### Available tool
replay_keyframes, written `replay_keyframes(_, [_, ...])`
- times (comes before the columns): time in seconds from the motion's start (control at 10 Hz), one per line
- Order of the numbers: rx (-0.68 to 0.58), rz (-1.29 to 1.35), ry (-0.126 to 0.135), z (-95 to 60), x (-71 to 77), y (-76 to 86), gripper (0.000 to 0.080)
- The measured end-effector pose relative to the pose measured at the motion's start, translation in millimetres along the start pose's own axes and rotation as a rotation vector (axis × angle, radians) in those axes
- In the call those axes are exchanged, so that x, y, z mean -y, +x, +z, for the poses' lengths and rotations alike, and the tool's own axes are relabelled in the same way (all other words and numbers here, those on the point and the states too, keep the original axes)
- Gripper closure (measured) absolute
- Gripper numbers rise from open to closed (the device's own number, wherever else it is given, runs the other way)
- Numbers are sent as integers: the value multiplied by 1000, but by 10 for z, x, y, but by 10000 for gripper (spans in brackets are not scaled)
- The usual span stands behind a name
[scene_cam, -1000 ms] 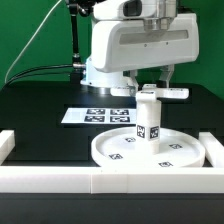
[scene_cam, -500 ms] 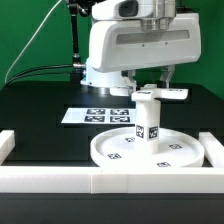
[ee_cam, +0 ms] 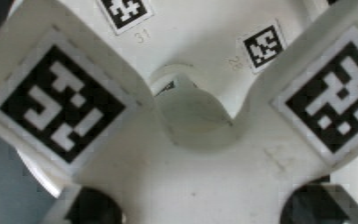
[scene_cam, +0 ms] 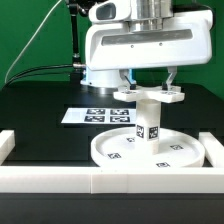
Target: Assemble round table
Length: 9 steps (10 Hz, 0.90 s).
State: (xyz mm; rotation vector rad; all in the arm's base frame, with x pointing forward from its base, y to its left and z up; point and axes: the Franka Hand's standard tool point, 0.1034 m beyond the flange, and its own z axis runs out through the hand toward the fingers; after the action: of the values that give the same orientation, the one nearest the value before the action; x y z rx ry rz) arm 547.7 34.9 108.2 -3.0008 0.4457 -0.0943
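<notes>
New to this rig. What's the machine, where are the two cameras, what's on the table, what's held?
The machine is a white robot arm with a two-finger tool. The wide picture comes from a camera off the arm; the close-up from a camera on its wrist. On the black table lies a large flat white plastic disc with a short white cylinder leg standing upright on it. The tool is shut on a white cross-shaped plastic piece that sits on top of the leg; that piece fills the wrist picture. The black-and-white squares are tags. The marker board beyond the disc belongs to the rig, not the furniture.
</notes>
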Motion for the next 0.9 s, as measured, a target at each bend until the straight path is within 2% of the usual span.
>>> replay_keyframes(0.2, [-46,223,15,-4,64,30,359])
replay_keyframes(0.4, [-68,442,29,0,63,46,359])
replay_keyframes(0.8, [-84,822,98,10,53,89,359])
replay_keyframes(0.9, [-80,867,103,10,52,90,359])
